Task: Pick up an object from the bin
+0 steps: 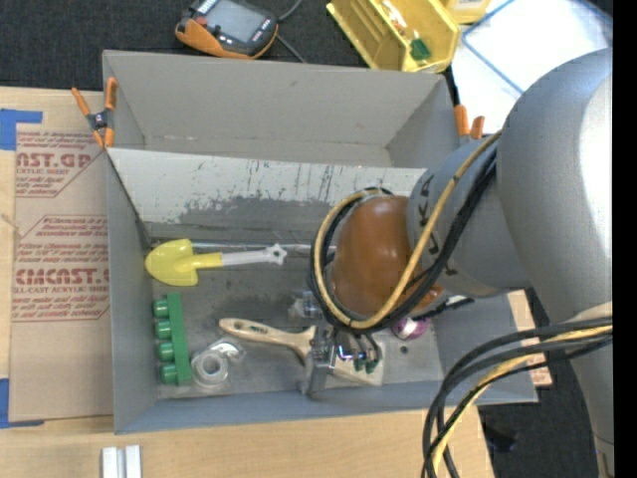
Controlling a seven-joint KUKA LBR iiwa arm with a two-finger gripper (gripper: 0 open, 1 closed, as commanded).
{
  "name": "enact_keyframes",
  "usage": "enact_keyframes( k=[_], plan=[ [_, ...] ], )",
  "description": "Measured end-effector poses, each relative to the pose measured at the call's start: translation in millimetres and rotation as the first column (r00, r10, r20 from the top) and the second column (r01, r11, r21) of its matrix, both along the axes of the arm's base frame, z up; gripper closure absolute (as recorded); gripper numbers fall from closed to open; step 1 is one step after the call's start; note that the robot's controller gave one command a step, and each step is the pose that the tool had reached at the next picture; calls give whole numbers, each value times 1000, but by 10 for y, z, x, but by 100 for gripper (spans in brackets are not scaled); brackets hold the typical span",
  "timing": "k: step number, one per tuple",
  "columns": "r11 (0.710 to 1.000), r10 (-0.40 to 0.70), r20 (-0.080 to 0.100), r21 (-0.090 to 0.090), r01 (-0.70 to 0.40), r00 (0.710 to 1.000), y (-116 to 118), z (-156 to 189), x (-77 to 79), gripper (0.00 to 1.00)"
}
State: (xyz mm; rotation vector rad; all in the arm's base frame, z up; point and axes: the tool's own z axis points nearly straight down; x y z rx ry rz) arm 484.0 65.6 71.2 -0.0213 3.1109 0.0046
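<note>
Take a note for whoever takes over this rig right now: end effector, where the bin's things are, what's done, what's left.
End effector: low in the bin, near its front wall, at the right end of the wooden tool; whether it grips anything cannot be told.
Things: yellow scoop left rear, green block by the left wall, clear ring beside it.
Done: nothing lifted out.
Left: grasp one thing, raise it clear.

Grey metal bin (261, 108), floor scuffed. On the floor: yellow scoop (179, 263) with pale handle, rear left; green studded block (171, 339) along left wall; clear ring (211, 364), possibly a tape roll, beside it; beige wooden utensil (261, 333) centre-front.
</note>
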Motion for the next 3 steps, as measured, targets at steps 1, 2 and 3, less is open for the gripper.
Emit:
enact_keyframes(
  k=[1,2,3],
  plan=[
    [997,81,-23,-1,-81,996,-229,-7,102,100],
    [997,81,-22,-1,-81,996,-229,-5,101,100],
    [997,81,-34,-1,-81,996,-230,242,68,100]
  ],
)
